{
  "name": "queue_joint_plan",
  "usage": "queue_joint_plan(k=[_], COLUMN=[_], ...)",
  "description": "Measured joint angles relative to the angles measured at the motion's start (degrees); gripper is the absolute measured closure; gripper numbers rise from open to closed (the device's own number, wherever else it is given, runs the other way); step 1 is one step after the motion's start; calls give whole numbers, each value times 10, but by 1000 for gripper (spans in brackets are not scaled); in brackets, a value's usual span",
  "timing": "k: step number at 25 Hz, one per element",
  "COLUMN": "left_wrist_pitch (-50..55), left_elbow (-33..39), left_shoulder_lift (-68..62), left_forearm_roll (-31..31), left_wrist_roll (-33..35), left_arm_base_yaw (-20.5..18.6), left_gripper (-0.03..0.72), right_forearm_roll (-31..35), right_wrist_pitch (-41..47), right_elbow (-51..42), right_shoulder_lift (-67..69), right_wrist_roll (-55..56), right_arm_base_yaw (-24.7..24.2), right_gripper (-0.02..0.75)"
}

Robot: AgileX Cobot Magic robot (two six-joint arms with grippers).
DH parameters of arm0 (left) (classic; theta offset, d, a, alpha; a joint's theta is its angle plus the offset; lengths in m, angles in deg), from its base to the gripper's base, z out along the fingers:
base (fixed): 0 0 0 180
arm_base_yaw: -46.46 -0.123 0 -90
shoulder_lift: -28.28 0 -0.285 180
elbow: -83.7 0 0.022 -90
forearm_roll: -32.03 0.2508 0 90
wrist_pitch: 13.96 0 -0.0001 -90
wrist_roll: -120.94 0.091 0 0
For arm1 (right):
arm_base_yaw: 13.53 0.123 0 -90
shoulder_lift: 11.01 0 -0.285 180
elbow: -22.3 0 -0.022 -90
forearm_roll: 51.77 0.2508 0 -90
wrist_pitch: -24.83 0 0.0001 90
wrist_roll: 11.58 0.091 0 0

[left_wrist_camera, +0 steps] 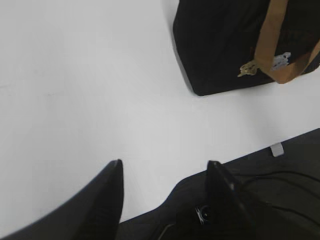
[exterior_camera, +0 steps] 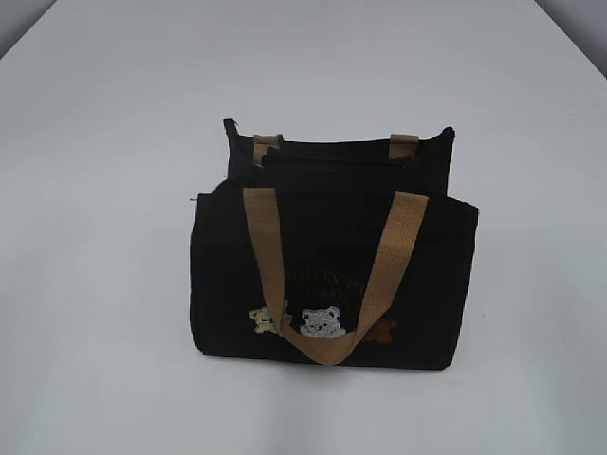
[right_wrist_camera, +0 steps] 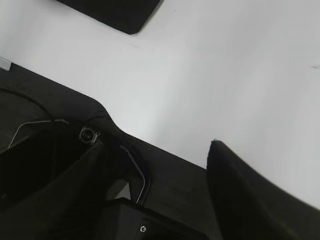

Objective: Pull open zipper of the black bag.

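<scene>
Both claws, left gripper (left_wrist_camera: 164, 172) and right gripper (right_wrist_camera: 155, 150), gape empty, apart from the boxy black bag (exterior_camera: 332, 275) on the smooth white table (exterior_camera: 95, 284).

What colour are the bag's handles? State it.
Tan, on the black bag; the handles show best in the exterior view.

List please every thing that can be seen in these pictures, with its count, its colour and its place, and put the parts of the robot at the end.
black bag: one, black fabric, standing upright near the middle of the table.
handles: two, tan webbing; one hangs down over the front face, one sits at the back edge.
bears: three, cream, white and brown, low on the bag's front.
table: one, white, under the bag.
dark base: one, black, with cables, along the near table edge.
left pincer: one, black, open, over the table edge, clear of the bag.
right pincer: one, black, open, over the dark base, holding nothing.
</scene>
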Motion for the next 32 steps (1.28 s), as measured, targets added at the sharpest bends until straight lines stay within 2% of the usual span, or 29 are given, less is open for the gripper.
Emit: queue_joint_plan(k=[5, 7, 15, 20, 32], left_wrist_pitch=[1, 2, -48, -55, -57], left_elbow=[70, 81, 102, 102, 102], left_shoulder_lift=[192, 228, 197, 196, 196], left_forearm_roll=[5, 5, 5, 5, 4], left_wrist_roll=[0, 0, 0, 0, 0], left_arm_base_yaw=[0, 0, 0, 0, -1], left_gripper=[297, 298, 305, 312, 387], right_forearm_roll=[-3, -5, -4, 1, 54], right_wrist_pitch=[1, 4, -60, -65, -69], right_elbow=[-65, -73, -97, -98, -98], right_shoulder_lift=[-183, -232, -294, -294, -294], right_wrist_roll=[0, 0, 0, 0, 0], right_arm_base_yaw=[0, 0, 0, 0, -1], right_gripper=[253, 253, 253, 253, 253])
